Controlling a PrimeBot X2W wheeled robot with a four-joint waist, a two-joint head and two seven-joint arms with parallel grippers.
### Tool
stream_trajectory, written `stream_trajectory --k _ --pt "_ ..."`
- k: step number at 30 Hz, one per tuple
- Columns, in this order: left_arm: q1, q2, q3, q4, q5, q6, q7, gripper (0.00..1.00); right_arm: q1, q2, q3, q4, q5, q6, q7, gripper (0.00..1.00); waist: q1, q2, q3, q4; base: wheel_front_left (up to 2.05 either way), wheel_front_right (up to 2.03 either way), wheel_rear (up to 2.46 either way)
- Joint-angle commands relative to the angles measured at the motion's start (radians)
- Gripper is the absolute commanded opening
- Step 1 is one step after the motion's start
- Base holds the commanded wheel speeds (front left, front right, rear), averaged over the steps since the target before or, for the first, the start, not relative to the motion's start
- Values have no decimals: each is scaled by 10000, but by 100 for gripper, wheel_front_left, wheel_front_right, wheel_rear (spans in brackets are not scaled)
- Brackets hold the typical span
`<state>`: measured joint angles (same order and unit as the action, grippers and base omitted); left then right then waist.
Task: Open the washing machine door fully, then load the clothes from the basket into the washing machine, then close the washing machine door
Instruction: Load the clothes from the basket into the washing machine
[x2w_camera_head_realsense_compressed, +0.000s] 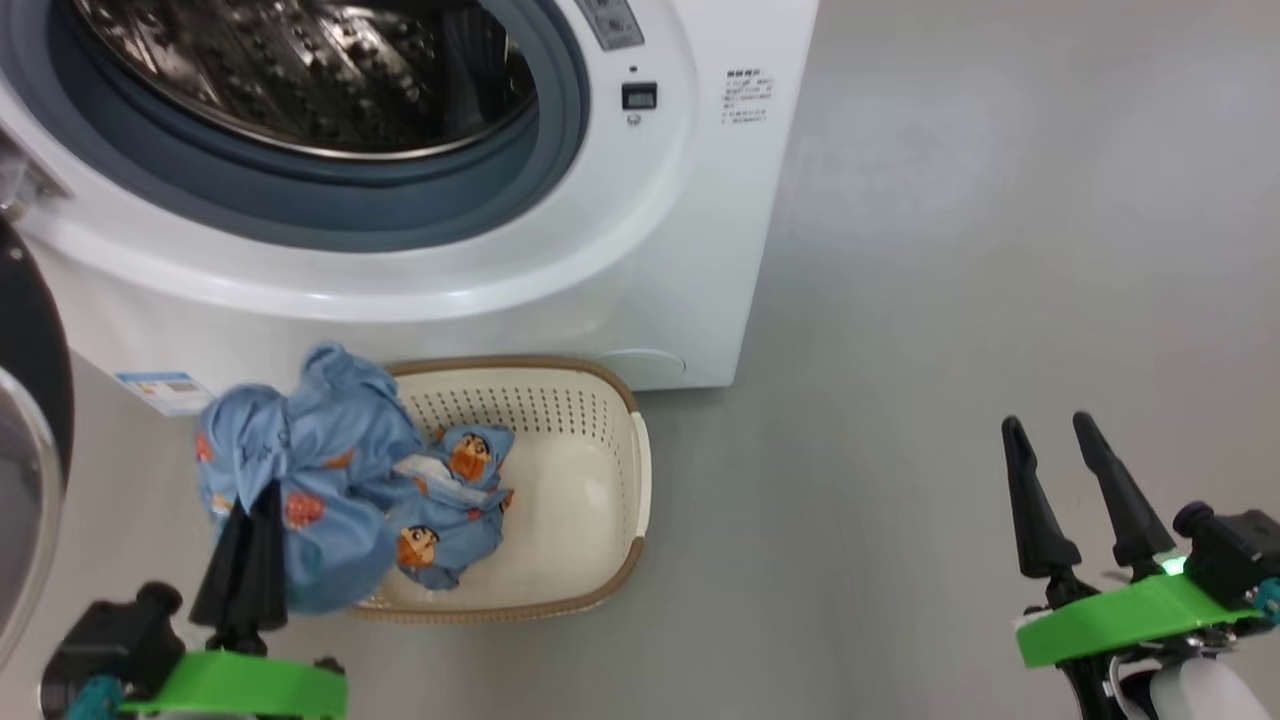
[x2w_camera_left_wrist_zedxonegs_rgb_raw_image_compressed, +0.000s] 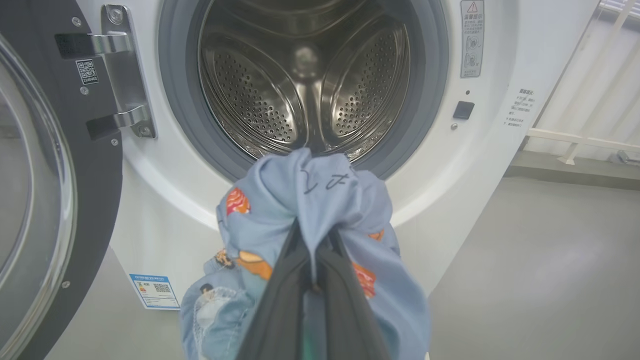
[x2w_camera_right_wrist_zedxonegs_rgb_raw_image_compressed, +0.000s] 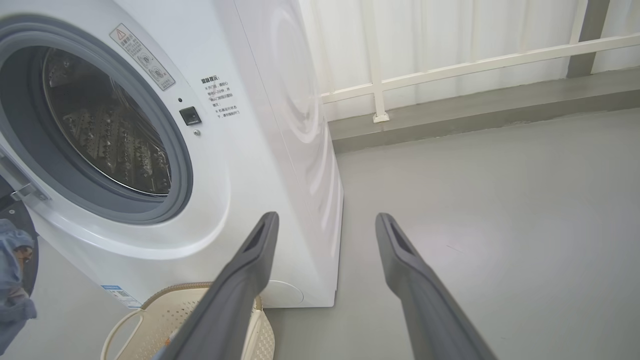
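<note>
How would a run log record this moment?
black-rimmed door: open; left gripper: shut on light-blue printed garment; right gripper: open, empty; second garment: in cream perforated basket

A laundry area: a big white front-loading washing machine (x2w_camera_right_wrist_zedxonegs_rgb_raw_image_compressed: 260, 150) stands on a smooth grey floor (x2w_camera_right_wrist_zedxonegs_rgb_raw_image_compressed: 500, 200), with a white railing (x2w_camera_right_wrist_zedxonegs_rgb_raw_image_compressed: 450, 73) just beside the machine.

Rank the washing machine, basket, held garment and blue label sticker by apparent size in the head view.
1. washing machine, though cropped by the frame.
2. basket.
3. held garment, close to the basket's size; it is nearer the camera, so this order is unsure.
4. blue label sticker, clearly smallest.
</note>
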<state>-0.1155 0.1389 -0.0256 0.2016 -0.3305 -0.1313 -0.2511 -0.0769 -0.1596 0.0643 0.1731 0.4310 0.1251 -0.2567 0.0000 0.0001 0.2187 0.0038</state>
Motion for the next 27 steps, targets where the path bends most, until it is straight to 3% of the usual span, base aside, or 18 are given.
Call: stream_trajectory --k 1,9,16,27 --pt "-446 162 374 -270 -17 6 -107 0 -274 -90 198 -278 -96 56 -51 100 0 -1 316 -60 0 0 0" --pt "-2033 305 518 46 -28 6 -107 0 -1016 97 168 -407 -172 56 -51 100 0 -1 1564 -188 0 0 0" --pt "-4465 658 751 743 116 6 -107 0 -1815 309 156 -538 -222 56 -51 100 0 -1 2784 -348 0 0 0" --pt "-8342 1619 518 3448 612 6 -107 0 -2576 711 394 -557 -200 56 -51 100 0 -1 3867 -1101 0 0 0"
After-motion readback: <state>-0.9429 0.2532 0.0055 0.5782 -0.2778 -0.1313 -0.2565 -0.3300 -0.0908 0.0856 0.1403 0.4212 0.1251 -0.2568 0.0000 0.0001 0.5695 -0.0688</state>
